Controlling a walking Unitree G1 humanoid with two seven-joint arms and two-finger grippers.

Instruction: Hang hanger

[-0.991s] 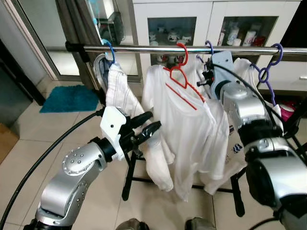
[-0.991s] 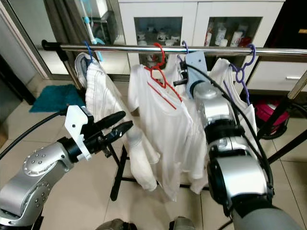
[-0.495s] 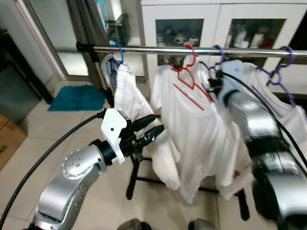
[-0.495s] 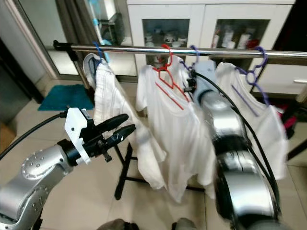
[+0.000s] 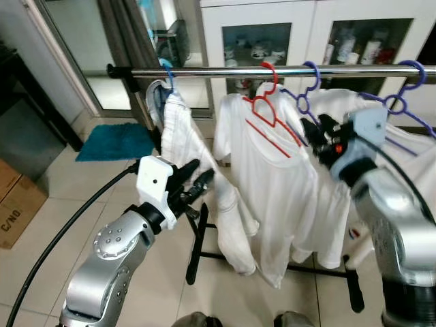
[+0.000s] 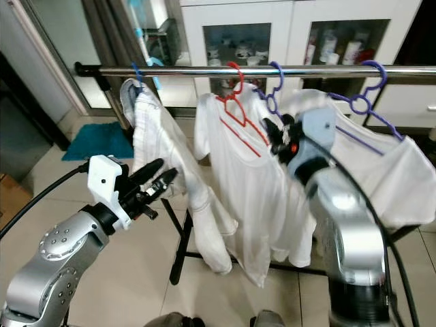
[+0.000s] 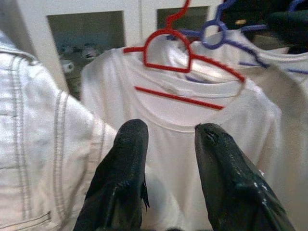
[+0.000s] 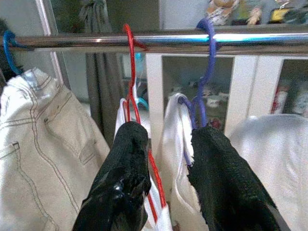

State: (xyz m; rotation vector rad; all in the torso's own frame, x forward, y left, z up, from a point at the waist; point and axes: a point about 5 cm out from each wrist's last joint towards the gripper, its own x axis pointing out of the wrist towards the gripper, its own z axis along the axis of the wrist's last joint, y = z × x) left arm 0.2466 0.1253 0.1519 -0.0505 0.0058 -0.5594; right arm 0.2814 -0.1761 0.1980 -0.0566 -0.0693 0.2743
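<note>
a shiny metal clothes rail [image 5: 225, 70] runs across in front of a white glass-door cabinet [image 5: 272, 34], and four hangers hook over it. nearest the robot's left is a blue hanger [image 5: 165, 70] carrying cream-white trousers [image 5: 194, 153]. next along is a red plastic hanger [image 5: 269, 109] with a white t-shirt [image 5: 272, 184] on it, then a purple plastic hanger [image 5: 308, 85] holding another white shirt [image 6: 306, 116], and last a second purple hanger [image 5: 407, 102] towards the robot's right.

the right gripper [image 5: 319, 131] is raised just below the rail, right beside the first purple hanger, whose hook sits over the bar. in the right wrist view its two black fingers [image 8: 126, 173] stand apart with nothing between them, the red hook and the purple hook [image 8: 208, 57] showing beyond them on the rail.

the left gripper [image 5: 194, 184] is held lower, in front of the trousers and close to their cloth, its fingers [image 7: 126, 168] spread and empty, pointing towards the t-shirt on the red hanger.

a teal mat [image 5: 116, 139] lies on the tiled floor [image 5: 61, 204] behind the rack, and a cardboard box [image 5: 17, 201] stands at the robot's far left.
</note>
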